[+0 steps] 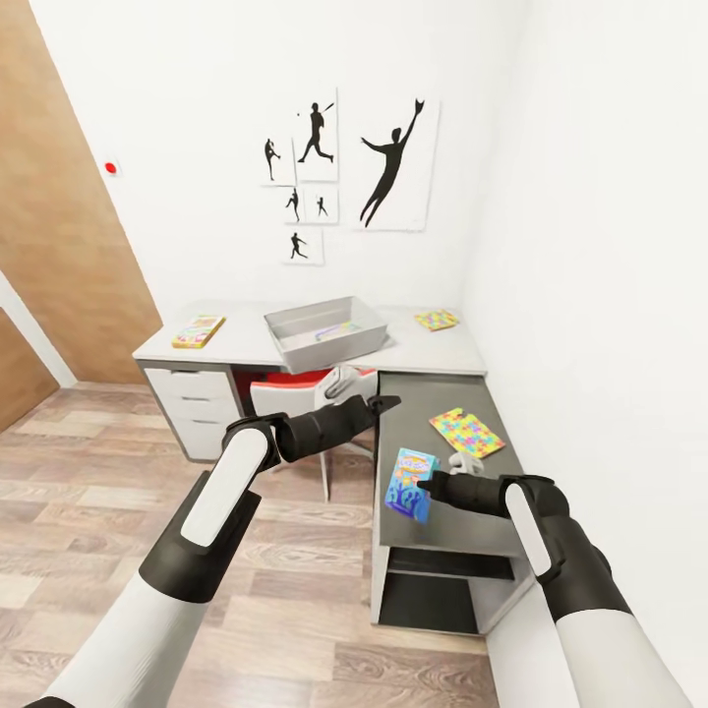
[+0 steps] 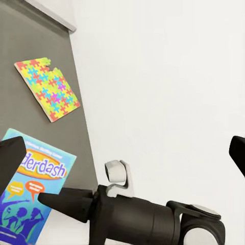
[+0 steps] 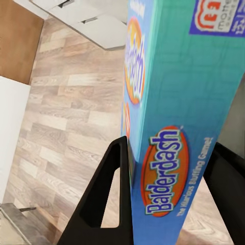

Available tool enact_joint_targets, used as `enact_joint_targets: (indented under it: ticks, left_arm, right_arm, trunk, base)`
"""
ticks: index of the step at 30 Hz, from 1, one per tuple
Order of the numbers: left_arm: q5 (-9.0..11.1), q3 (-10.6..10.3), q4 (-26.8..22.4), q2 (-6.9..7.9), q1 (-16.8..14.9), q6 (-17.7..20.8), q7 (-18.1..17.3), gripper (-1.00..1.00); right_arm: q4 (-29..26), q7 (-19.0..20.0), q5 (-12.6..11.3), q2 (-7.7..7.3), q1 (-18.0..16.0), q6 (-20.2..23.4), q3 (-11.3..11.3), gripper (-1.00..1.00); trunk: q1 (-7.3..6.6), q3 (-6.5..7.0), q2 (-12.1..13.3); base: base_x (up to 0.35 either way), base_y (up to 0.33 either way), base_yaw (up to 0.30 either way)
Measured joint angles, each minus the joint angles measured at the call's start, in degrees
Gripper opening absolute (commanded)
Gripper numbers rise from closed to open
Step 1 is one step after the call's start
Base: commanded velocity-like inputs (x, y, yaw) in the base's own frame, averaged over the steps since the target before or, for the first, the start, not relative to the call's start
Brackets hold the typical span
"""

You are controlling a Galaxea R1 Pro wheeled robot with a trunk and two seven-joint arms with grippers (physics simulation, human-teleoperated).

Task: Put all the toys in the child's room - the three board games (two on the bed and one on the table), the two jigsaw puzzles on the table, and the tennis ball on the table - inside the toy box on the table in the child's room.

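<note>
Pinching blue board game (image 1: pixel 411 484) upright between fingers: right end effector (image 1: pixel 425 485), above dark cabinet (image 1: pixel 442 531).

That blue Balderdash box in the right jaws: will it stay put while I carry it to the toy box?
Probably. The Balderdash box looks like stiff card, so it should not flop. The right gripper pinches its narrow edge with the box standing upright, so its weight may twist it. Its printed faces look glossy, perhaps slippery. Move slowly toward the toy box.
</note>
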Motion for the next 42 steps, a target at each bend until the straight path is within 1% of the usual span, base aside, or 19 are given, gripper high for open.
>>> enact_joint_targets:
  ticks: [5,19,22,23,26,33,42]
  left_arm:
    - [0.0,0.0,-0.01,0.01,0.01,0.0,0.01,1.0]
    - [0.0,0.0,-0.03,0.01,0.03,0.0,0.01,1.0]
    - [-0.02,0.0,-0.04,0.01,0.03,0.0,0.01,1.0]
    - [-0.01,-0.02,-0.05,0.01,0.03,0.0,0.0,1.0]
    - [-0.01,-0.03,-0.06,0.01,0.03,0.0,-0.04,1.0]
    - [0.0,-0.02,-0.08,-0.03,0.03,0.0,-0.04,1.0]
    - [0.04,-0.02,-0.09,-0.07,0.0,0.0,-0.06,1.0]
  right_arm:
    - [-0.02,0.0,0.02,0.0,0.01,0.0,0.0,-1.0]
    - [-0.04,-0.13,0.13,0.07,0.01,-0.26,0.13,-1.0]
    - [-0.04,-0.12,0.1,0.07,0.02,-0.42,1.1,-1.0]
    - [-0.06,-0.16,0.07,0.03,0.02,-0.51,3.05,-1.0]
    - [-0.09,0.03,0.35,0.07,0.01,-0.62,4.69,-1.0]
    - [-0.1,0.01,0.53,0.0,0.01,-0.7,5.54,-1.0]
    - [-0.11,0.0,0.61,-0.04,0.01,-0.73,5.75,-1.0]
  trunk:
    - [0.01,0.0,0.0]
    - [0.01,0.0,0.0]
    - [0.01,0.0,0.0]
    - [0.01,0.0,0.0]
    - [0.01,0.0,0.0]
    - [0.01,0.0,0.0]
    - [0.01,0.0,0.0]
  base:
    - [0.067,0.0,0.129]
    - [0.016,0.0,0.22]
    - [0.002,0.0,0.217]
    - [0.001,0.0,0.246]
    - [0.0,0.0,0.262]
    - [0.0,0.0,0.277]
    - [0.0,0.0,0.273]
